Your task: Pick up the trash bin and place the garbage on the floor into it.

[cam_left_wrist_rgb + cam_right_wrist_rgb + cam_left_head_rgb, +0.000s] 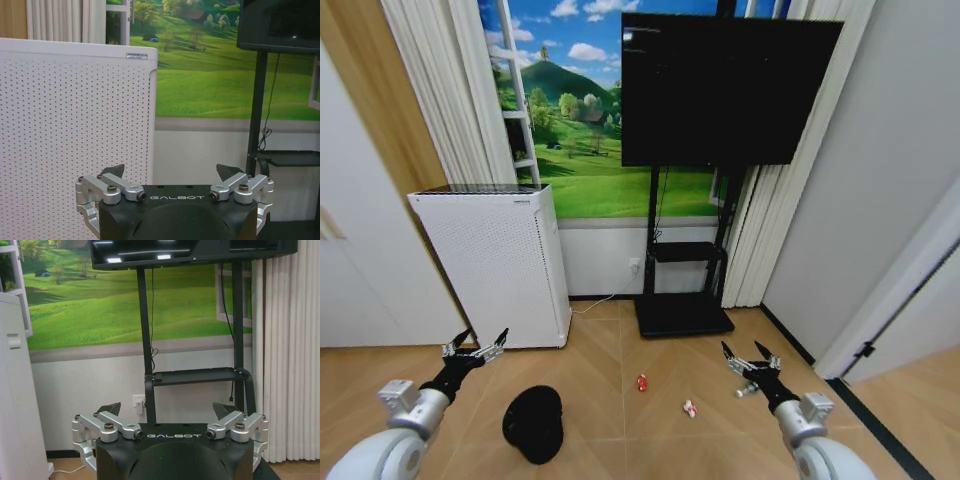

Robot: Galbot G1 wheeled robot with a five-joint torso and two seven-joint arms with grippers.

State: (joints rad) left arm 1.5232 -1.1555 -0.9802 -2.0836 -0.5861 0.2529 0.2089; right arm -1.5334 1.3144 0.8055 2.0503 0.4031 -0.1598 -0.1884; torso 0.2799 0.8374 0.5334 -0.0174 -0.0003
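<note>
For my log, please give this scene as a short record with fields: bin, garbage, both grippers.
trash bin: black, standing on the floor, before the left arm
garbage: red scrap, white-and-red wrapper, small bottle beside the right gripper
left gripper: open, empty, raised near the air purifier
right gripper: open, empty, raised

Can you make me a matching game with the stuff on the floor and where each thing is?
Things:
1. trash bin
2. red scrap
3. small bottle
4. air purifier

Places:
A. right beside the right gripper
B. standing against the wall, by the curtain
C. on the floor in front of the TV stand
D. on the floor near the left gripper

Pairs: 1-D, 2-C, 3-A, 4-B
</note>
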